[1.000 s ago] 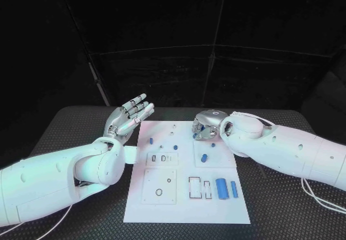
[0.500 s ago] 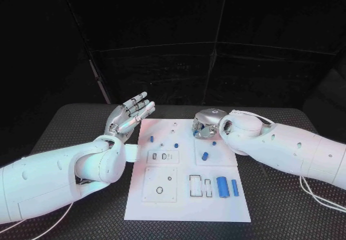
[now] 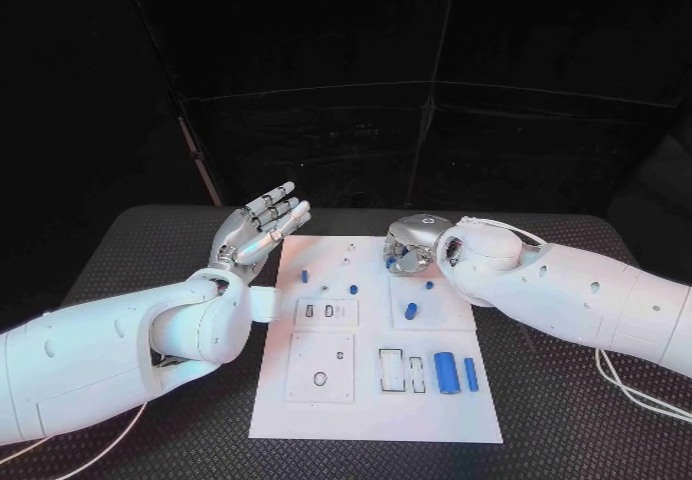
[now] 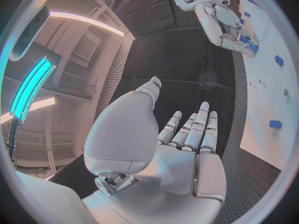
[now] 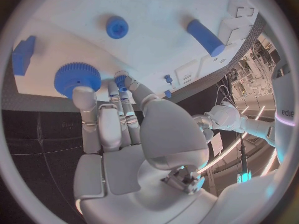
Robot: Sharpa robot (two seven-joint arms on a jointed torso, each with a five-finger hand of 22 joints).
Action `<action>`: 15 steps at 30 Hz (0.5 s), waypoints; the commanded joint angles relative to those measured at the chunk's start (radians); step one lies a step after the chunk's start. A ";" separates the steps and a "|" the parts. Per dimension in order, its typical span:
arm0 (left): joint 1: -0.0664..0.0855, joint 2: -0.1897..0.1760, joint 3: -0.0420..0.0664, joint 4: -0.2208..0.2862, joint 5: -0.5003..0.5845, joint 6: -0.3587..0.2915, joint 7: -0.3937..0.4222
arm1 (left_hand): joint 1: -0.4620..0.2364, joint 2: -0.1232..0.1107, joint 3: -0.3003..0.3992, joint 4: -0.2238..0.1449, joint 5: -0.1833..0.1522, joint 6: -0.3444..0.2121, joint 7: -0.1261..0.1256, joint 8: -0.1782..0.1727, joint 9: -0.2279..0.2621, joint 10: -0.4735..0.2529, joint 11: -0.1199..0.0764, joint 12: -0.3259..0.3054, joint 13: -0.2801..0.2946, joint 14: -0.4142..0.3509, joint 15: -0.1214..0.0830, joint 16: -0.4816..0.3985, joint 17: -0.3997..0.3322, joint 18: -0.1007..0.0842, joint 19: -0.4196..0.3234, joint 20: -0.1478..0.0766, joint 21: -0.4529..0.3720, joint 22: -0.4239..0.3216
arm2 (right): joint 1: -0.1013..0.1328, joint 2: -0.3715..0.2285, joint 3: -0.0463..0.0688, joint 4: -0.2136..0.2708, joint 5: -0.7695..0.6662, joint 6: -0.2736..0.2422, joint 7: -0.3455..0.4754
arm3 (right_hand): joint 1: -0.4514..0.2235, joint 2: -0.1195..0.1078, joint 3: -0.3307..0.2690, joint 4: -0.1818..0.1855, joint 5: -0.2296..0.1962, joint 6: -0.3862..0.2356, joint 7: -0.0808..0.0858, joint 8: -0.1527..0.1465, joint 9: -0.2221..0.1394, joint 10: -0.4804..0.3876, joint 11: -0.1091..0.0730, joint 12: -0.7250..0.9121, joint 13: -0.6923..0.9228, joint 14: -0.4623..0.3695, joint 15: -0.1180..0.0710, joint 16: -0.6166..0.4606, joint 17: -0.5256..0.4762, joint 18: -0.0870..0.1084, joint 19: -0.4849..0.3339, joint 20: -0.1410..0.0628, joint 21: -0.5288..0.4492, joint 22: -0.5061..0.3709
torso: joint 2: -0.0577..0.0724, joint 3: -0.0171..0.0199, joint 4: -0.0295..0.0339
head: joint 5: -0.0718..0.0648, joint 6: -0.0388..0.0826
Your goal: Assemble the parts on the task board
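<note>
Black bench [image 3: 173, 250], white task board [image 3: 361, 400] | right hand [image 3: 408, 250] fingertips on small blue gear [image 5: 77, 78]: light, rigid, take by toothed rim | left hand [image 3: 260, 225] spread, empty.

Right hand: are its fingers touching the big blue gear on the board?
Touching. In the right wrist view a fingertip of the right hand lies against the toothed rim of the blue gear, no gap between them.

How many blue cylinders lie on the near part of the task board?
2. The thick cylinder lies right of the rectangular slots; the thin cylinder lies just right of it. Farther back, the right robot hand may hide other parts.
</note>
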 commanded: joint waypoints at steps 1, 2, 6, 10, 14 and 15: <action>0.002 -0.001 0.001 0.003 -0.010 0.012 0.011 | 0.007 0.006 0.004 -0.004 0.007 0.007 0.144 0.005 0.001 0.006 0.002 0.004 0.001 0.005 -0.002 0.003 0.002 0.013 0.007 0.000 0.006 0.001 | -0.002 0.001 -0.002 0.001 -0.009 -0.005 0.008 | 0.004 -0.001 0.016 0.001 0.002 0.010 -0.003 0.000 0.000 0.007 0.001 0.004 0.000 0.031 -0.006 0.007 0.000 -0.006 0.002 0.001 0.008 0.003 | 0.000 -0.0002 -0.0014 | 0.001 0.000; 0.003 -0.001 0.001 0.003 -0.010 0.012 0.011 | 0.008 0.006 0.004 -0.004 0.007 0.008 0.144 0.005 0.001 0.006 0.002 0.004 0.001 0.005 -0.002 0.003 0.002 0.013 0.006 0.000 0.006 0.001 | -0.002 -0.001 -0.002 0.004 -0.009 -0.019 0.009 | 0.003 -0.002 0.024 0.002 0.005 0.013 -0.003 0.001 0.000 0.010 0.001 0.004 0.000 0.031 -0.006 0.008 0.001 -0.007 0.001 0.001 0.011 0.006 | 0.000 0.0001 -0.0015 | 0.001 0.000; 0.003 -0.003 0.001 0.004 -0.010 0.012 0.011 | 0.008 0.007 0.005 -0.004 0.007 0.008 0.144 0.005 0.002 0.006 0.002 0.004 0.001 0.006 -0.002 0.003 0.002 0.013 0.006 0.000 0.006 0.001 | -0.002 -0.011 -0.002 0.022 0.001 -0.086 0.016 | 0.001 -0.007 0.034 0.004 0.003 0.014 -0.003 -0.001 0.000 0.011 0.001 0.004 0.000 0.031 -0.006 0.010 0.001 -0.007 0.002 0.001 0.016 0.012 | -0.001 0.0003 -0.0019 | 0.002 0.004; 0.003 -0.005 0.001 0.005 -0.010 0.012 0.010 | 0.008 0.007 0.005 -0.005 0.007 0.008 0.144 0.005 0.002 0.003 0.002 0.004 0.001 0.006 -0.002 0.003 0.002 0.013 0.010 0.000 0.007 0.001 | -0.002 -0.022 -0.002 0.048 0.008 -0.155 0.010 | 0.002 -0.009 0.050 0.004 0.004 0.017 -0.003 -0.001 0.000 0.012 0.001 0.003 0.000 0.031 -0.006 0.013 0.004 -0.008 0.003 0.001 0.022 0.018 | 0.002 -0.0006 -0.0009 | 0.000 0.011; 0.003 -0.005 0.001 0.007 -0.010 0.013 0.009 | 0.008 0.007 0.005 -0.005 0.007 0.008 0.144 0.005 0.001 0.002 0.002 0.003 0.001 0.006 -0.002 0.003 0.002 0.013 0.011 0.000 0.007 0.001 | -0.002 -0.014 -0.002 0.050 0.009 -0.195 0.000 | 0.000 -0.011 0.059 0.006 0.003 0.020 -0.004 -0.001 0.000 0.014 0.000 0.003 0.000 0.031 -0.006 0.015 0.006 -0.008 0.003 0.001 0.026 0.022 | 0.004 -0.0001 -0.0002 | 0.000 0.015; 0.003 -0.005 0.001 0.007 -0.010 0.013 0.009 | 0.008 0.007 0.005 -0.005 0.007 0.008 0.144 0.005 0.001 0.002 0.002 0.003 0.001 0.006 -0.002 0.003 0.002 0.013 0.011 0.000 0.007 0.001 | -0.002 -0.009 -0.002 0.047 0.008 -0.204 -0.001 | -0.001 -0.013 0.062 0.007 0.002 0.021 -0.004 -0.001 0.000 0.014 0.000 0.003 0.000 0.031 -0.006 0.015 0.006 -0.009 0.003 0.001 0.027 0.023 | 0.004 -0.0003 0.0004 | 0.001 0.016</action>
